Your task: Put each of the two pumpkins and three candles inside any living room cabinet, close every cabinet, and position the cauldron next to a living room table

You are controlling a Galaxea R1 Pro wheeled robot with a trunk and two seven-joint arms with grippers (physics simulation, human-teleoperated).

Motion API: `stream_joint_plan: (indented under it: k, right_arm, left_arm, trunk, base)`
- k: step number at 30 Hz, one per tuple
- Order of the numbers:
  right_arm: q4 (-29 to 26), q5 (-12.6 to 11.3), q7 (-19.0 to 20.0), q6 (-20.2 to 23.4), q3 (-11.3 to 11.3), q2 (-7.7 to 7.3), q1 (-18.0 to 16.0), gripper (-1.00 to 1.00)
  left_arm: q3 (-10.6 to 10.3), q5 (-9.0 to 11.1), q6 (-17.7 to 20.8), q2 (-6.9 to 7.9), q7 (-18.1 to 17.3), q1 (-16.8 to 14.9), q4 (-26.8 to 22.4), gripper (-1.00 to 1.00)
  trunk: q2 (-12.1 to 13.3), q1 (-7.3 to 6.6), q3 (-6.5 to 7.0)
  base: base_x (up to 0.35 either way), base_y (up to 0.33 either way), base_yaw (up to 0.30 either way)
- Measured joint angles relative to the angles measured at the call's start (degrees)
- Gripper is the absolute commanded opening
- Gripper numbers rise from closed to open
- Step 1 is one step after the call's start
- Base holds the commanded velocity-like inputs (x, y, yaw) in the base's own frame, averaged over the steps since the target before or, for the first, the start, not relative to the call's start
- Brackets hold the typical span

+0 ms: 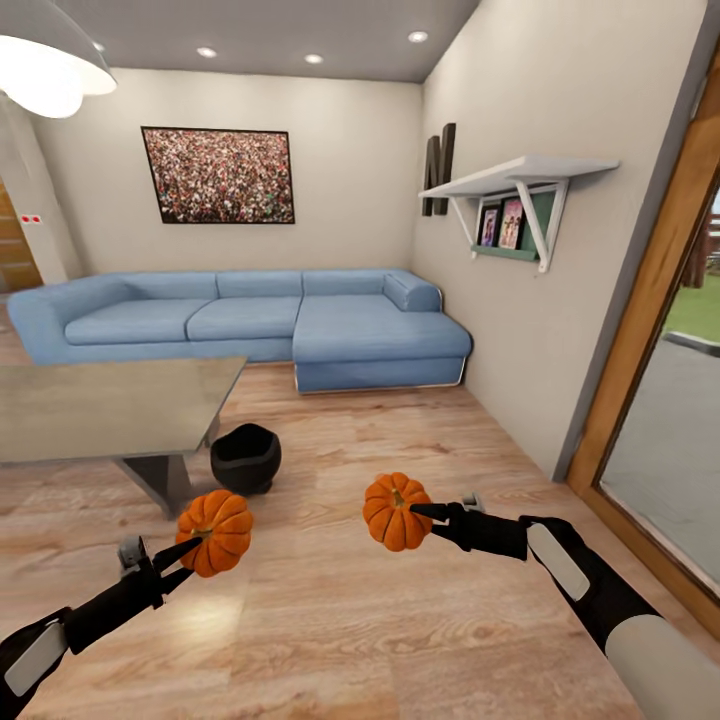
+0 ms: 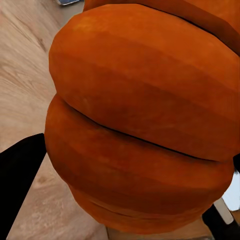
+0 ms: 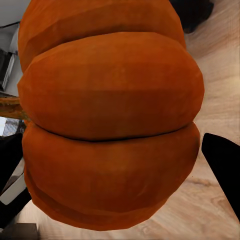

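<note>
We're holding a pumpkin in each hand, both lifted above the wooden floor (image 1: 330, 600); our left hand (image 1: 190, 552) is clamping the left pumpkin (image 1: 216, 531), fingers pinching its near side; our right hand (image 1: 425, 514) is clamping the right pumpkin (image 1: 396, 511), w/ its stem facing roughly up and toward us.

In the left wrist view the left pumpkin (image 2: 140, 120) is bulging right up against the lens, w/ a black finger (image 2: 20, 185) showing at its edge; in the right wrist view the right pumpkin (image 3: 107, 120) is sitting just as close, its stem (image 3: 10, 107) poking sideways and a black finger (image 3: 225, 165) flanking it.

We're facing a living-room corner; the black cauldron (image 1: 245, 458) is sitting on the floor just beside the grey table (image 1: 110, 405), near its leg, and beyond the left pumpkin.

A blue sectional sofa (image 1: 260, 320) is running along the far wall under a framed picture (image 1: 218, 175); a white wall shelf (image 1: 515, 180) w/ small frames is hanging on the right wall, next to a glass door (image 1: 665, 400).
</note>
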Motion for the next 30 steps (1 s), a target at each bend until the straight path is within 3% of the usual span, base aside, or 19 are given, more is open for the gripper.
stream_joint_plan:
  k: [30]
  right_arm:
    - [0.01, 0.1, 0.0, -0.04, 0.01, 0.0, 0.01, -1.0]
  left_arm:
    - [-0.16, -0.11, -0.12, 0.0, 0.01, 0.01, 0.03, -1.0]
  trunk:
    - [0.41, -0.77, 8.84]
  base:
    - [0.0, 0.0, 0.208]
